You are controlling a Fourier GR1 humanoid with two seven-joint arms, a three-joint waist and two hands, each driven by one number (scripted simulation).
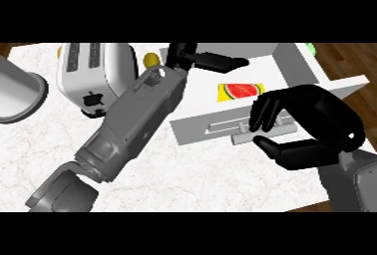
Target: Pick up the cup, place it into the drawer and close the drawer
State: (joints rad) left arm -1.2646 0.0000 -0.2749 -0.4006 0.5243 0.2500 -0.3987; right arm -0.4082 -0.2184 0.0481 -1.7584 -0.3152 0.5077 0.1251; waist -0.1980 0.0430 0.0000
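Over at the left edge sits a big grey pot [18,94], and beside it a white toaster [92,74]; both stand on the pale marbled tabletop [191,169] and play no part in the job. Next comes the left forearm, running up from the lower left and over the tabletop, so that the left hand [202,60] reaches past the toaster to hang over the open white drawer [294,64]. Its fingers are bent over the drawer's inside, but I cannot tell whether they have anything in them. A small yellow thing [151,60] peeps out between the toaster and the wrist; too little of it shows to say what it is. Inside the drawer lies the yellow cup with a watermelon slice [241,91].

Further right, the right hand [309,124] is curved like a claw over the drawer's front, its fingertips [259,122] at the handle [261,130] and its thumb below, not clamped round it. I judge it waits there to push the drawer in now that the cup is inside.
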